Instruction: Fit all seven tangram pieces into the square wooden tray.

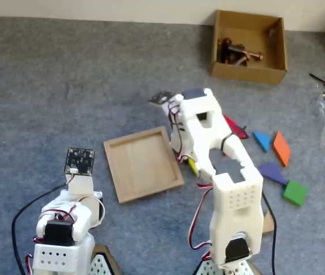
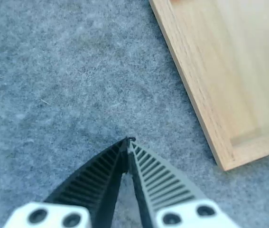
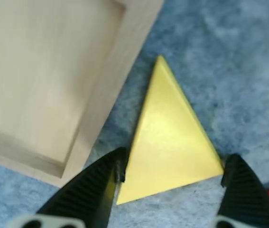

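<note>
At the wooden tray's 3 o'clock side, the right gripper stands spread around the yellow triangle. At 9 o'clock, the left gripper is pressed together over grey carpet.

The grey felt-covered counter carries a square wooden tray near its middle, with a yellow triangle just beside the tray's edge. Off to one side lie a red piece, blue triangle, orange parallelogram, purple triangle and green square. A cardboard box sits at the far edge.
</note>
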You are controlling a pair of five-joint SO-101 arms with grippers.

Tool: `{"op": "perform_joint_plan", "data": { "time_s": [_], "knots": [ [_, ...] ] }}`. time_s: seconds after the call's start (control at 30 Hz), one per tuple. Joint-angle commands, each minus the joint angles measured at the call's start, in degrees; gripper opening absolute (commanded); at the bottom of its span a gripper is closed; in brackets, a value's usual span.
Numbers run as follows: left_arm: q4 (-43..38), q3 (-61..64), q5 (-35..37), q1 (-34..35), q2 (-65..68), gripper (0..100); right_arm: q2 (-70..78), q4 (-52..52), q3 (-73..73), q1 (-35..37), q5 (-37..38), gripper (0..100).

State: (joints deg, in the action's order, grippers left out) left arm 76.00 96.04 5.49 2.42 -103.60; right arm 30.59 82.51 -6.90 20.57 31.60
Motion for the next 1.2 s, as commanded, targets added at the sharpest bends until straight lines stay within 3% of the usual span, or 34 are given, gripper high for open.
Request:
{"op": "perform_joint_plan", "data": {
  "time_s": [0.0, 0.5, 0.77, 1.17],
  "knots": [
    [-0.09, 1.10, 0.44, -0.84, -0.40, 1, -1.01, -0.57, 0.48, -0.04, -2.90, 26.0],
    [-0.09, 1.10, 0.44, -0.84, -0.40, 1, -0.92, -1.63, 0.57, 0.31, -8.44, 24.5],
    [-0.09, 1.10, 0.44, -0.84, -0.40, 1, -0.92, -2.77, 0.66, 0.31, -11.16, 18.1],
    [-0.09, 1.10, 0.44, -0.84, -0.40, 1, -0.84, -2.68, 0.66, 0.04, -28.57, 17.7]
  ]
}}
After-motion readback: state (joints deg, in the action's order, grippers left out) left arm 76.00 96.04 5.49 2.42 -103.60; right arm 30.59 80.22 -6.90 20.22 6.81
